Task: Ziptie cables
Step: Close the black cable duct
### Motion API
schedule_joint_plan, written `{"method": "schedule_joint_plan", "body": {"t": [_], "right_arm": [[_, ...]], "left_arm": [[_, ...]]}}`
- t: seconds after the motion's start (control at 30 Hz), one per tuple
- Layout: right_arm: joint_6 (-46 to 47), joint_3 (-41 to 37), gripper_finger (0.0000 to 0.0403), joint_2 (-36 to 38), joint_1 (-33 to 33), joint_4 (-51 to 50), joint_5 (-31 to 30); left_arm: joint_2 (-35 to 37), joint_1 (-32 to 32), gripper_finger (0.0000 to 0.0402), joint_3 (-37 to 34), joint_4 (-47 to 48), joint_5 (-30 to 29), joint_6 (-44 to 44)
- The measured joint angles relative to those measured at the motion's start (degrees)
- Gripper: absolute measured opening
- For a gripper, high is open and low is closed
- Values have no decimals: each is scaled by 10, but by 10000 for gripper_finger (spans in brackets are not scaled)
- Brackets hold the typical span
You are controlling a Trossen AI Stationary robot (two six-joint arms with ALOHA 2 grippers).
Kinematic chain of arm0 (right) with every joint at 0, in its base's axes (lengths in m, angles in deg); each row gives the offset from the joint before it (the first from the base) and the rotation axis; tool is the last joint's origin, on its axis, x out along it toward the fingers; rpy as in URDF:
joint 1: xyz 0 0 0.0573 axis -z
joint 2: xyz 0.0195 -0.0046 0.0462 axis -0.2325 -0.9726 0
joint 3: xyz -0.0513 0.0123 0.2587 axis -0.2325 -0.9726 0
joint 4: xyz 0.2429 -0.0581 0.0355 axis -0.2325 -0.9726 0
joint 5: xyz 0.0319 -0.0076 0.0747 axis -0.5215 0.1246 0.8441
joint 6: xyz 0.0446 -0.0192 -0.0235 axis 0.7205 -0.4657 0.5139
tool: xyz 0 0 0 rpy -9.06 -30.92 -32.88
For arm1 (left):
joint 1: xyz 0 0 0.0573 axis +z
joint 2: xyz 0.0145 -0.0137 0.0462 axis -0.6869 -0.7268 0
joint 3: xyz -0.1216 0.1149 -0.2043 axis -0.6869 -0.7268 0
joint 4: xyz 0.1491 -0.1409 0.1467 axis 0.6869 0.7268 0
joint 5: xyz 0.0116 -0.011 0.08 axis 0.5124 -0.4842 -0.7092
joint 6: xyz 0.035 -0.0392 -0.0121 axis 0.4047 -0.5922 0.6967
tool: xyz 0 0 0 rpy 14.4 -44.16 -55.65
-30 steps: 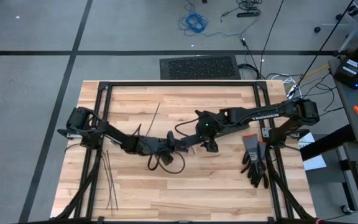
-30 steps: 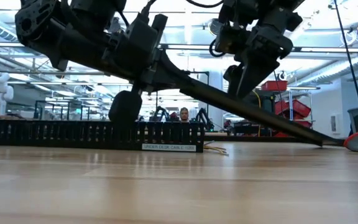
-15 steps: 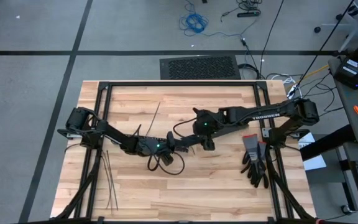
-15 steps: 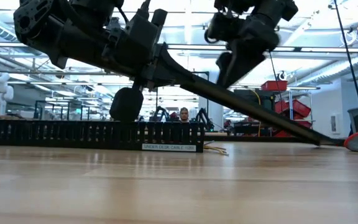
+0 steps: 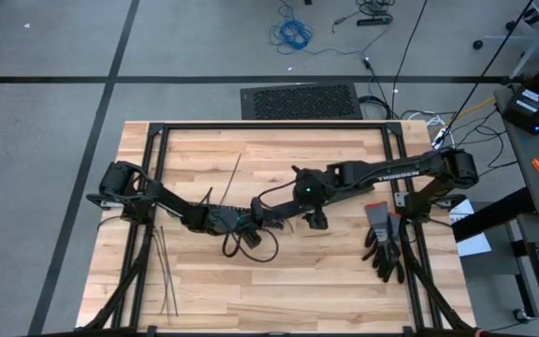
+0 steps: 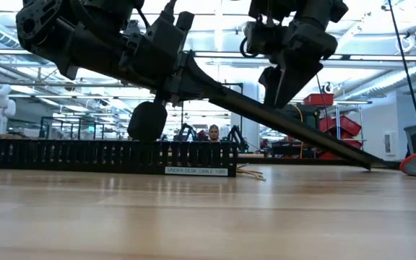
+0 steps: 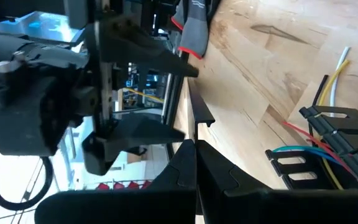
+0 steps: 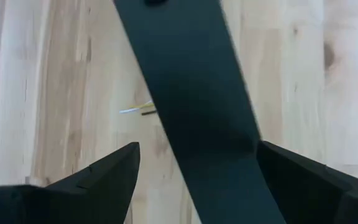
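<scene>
L claw stays clamped on black lid strip; R claw spread wide, still above strip as half-sec ago.

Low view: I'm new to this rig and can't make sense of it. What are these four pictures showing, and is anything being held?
Two dark robot arms work at a wooden table. The high view looks straight down on it. The low view looks level across the tabletop, so the arms hang in from above. Each wrist view looks out past that arm's own fingers.

The left gripper is shut and appears to hold one end of a long black strip, which slopes down to the table. The right gripper is open, with a finger on either side of that strip, not gripping.

On the table lie a black slotted duct with coloured wires poking from its end, thin dark zipties and a pair of gloves.
</scene>
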Motion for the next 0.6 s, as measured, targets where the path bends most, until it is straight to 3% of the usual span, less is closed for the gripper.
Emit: {"method": "schedule_joint_plan", "body": {"t": [0.4,0.6], "right_arm": [[-39,0,378,-24,13,18,1],[-63,0,381,-70,10,13,13]], "left_arm": [[0,0,0,-1,-8,11,-1],[0,0,0,-1,-9,11,-1]]}}
